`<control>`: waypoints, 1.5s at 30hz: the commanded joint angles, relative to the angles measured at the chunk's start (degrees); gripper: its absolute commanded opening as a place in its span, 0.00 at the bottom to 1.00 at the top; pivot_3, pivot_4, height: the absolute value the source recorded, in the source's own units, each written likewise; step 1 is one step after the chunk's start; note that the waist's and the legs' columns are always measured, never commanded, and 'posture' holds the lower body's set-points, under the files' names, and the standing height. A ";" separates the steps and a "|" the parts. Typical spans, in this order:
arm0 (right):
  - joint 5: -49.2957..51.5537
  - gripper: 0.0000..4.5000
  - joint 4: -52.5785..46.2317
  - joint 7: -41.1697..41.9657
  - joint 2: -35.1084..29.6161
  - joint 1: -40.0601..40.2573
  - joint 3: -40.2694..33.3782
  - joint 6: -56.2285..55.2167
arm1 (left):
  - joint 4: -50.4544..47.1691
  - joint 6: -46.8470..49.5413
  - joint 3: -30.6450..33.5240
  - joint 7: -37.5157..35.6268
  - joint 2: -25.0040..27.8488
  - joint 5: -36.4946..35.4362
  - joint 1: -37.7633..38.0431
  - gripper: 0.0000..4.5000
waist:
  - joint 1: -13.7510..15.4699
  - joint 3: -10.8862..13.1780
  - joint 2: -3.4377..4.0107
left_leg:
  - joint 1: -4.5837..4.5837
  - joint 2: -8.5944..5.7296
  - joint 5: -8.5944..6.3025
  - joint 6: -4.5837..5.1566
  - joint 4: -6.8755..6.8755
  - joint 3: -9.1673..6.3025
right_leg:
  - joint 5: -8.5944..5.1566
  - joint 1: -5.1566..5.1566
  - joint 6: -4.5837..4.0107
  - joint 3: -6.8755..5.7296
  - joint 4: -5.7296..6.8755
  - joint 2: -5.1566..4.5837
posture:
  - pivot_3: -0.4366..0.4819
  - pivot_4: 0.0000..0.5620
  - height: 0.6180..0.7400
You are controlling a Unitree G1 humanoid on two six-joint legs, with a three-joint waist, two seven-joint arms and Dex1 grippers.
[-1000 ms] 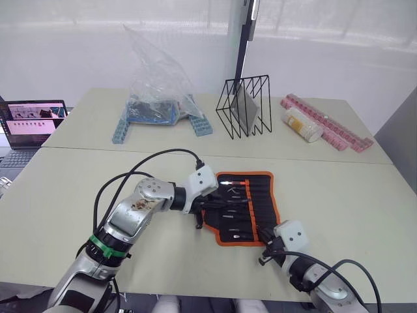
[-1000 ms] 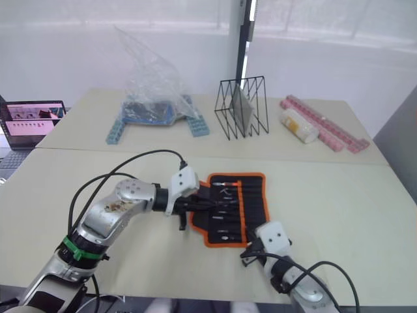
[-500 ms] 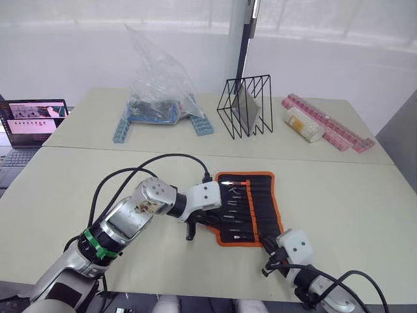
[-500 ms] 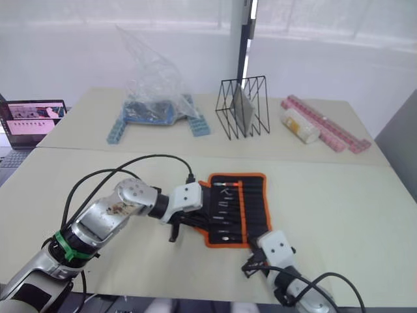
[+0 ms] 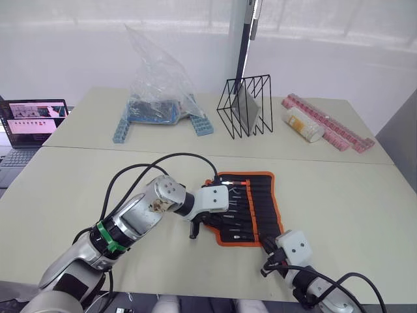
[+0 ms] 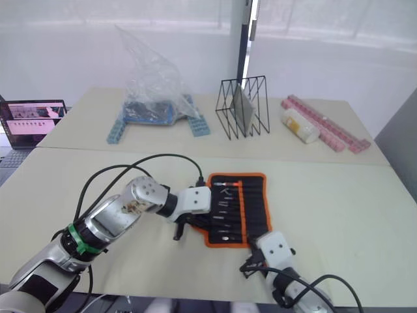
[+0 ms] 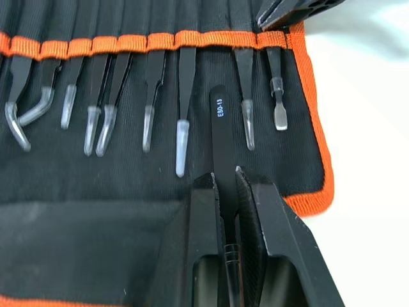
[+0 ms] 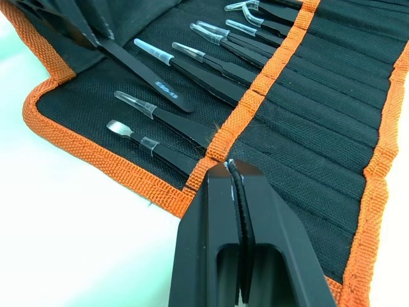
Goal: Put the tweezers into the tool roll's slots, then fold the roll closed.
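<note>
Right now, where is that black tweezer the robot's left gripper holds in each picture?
Head views: hidden by the left gripper over the tool roll.
Left wrist view: the tweezer, marked ESD-13, runs up from between the fingers.
Right wrist view: the same tweezer lies slantwise.
Shared landmark: the roll's orange edging.

One marking can be read: "ESD-13", printed in white lengthwise on the flat end of a black tweezer (image 7: 218, 128), just right of centre in the left wrist frame. That tweezer is clamped between the left gripper (image 7: 223, 180) fingers, over the tool roll (image 7: 77, 185). The laptop (image 5: 31, 119) screen at the left edge of the left eye frame shows content too small to read.
</note>
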 commanded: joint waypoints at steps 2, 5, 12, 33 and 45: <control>-0.49 0.00 1.64 0.24 0.06 1.85 1.77 1.68 | 0.20 -1.20 -1.49 -1.14 -1.13 1.93 -2.14 0.00 | -0.03 0.00 0.00 | 0.00 0.00 0.00 0.00 0.00 0.00 | 0.00 0.00 0.00 0.00 0.00 0.00 | 0.48 0.27 0.82; -0.66 0.00 1.72 0.11 0.35 1.82 1.84 1.66 | 1.01 -1.60 -2.30 -1.21 -1.98 3.08 -2.36 0.00 | -0.06 0.00 0.00 | 0.00 0.00 0.00 0.00 0.00 0.00 | 0.00 0.00 0.00 0.01 0.01 0.00 | 0.48 0.27 0.82; -0.88 0.00 1.56 -0.22 0.77 2.30 1.57 1.52 | 5.46 -3.68 -4.39 -0.98 -5.77 6.41 -4.69 0.00 | 0.11 -0.01 0.01 | 0.01 0.00 0.00 0.00 0.04 0.00 | 0.00 0.04 0.00 0.00 0.01 0.01 | 0.48 0.27 0.82; -1.19 0.00 1.06 -0.82 1.25 3.03 1.57 1.38 | 8.60 -3.14 -6.25 0.38 -15.81 10.07 -4.64 0.00 | 0.27 -0.02 0.02 | 0.07 -0.01 0.00 0.01 0.10 0.00 | 0.00 0.18 0.01 -0.01 0.02 0.00 | 0.48 0.27 0.82; -1.20 0.00 1.30 -0.57 1.11 2.66 1.72 1.49 | 13.03 -4.87 -5.96 3.74 -22.26 9.92 -1.84 0.00 | 0.65 -0.02 0.03 | 0.27 -0.01 0.00 0.01 0.12 -0.01 | -0.01 0.42 0.03 -0.01 -0.02 -0.01 | 0.48 0.27 0.82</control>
